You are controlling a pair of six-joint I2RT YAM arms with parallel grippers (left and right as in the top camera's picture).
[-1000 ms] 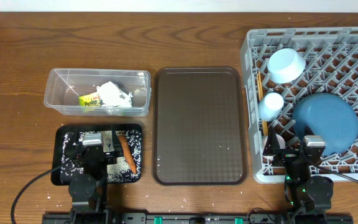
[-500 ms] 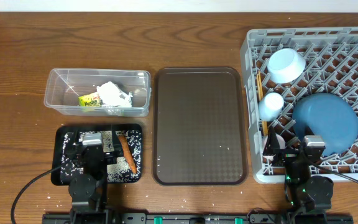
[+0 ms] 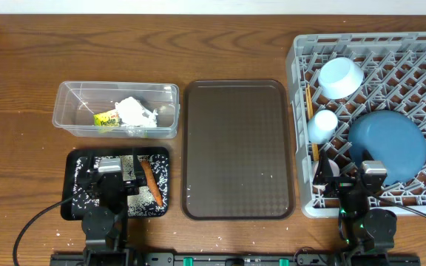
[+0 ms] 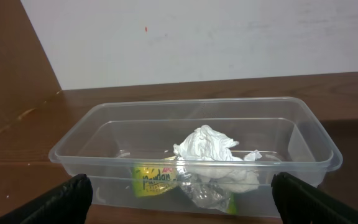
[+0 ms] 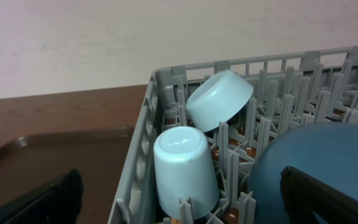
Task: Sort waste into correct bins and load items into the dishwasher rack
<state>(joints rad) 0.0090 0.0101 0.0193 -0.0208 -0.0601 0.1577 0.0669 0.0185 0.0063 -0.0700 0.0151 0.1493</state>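
On your left, the clear tub (image 3: 69, 111) holds the tissue (image 3: 135, 111) and the snack wrapper (image 3: 106, 120). Just below it, the black tray (image 3: 166, 208) holds the carrot (image 3: 150, 185) and scattered rice (image 3: 161, 176). Your left claw (image 3: 115, 174) hangs over that tray, spread wide and empty.

A few white specks, likely rice, lie on the bench (image 3: 21, 148) nearby and on the brown tray (image 3: 235, 133) in the middle.

On your right, the rack (image 3: 420, 59) carries the bowl (image 3: 341, 76), 1 blue cup (image 3: 322, 124), the plate (image 3: 387, 144) and the chopsticks (image 3: 315, 148). The white-pink cup (image 3: 331, 168) is partly hidden beside your right claw (image 3: 348, 177), which is spread and empty.

I judge sorting and loading done, bar the loose grains. Nothing blocks either arm.
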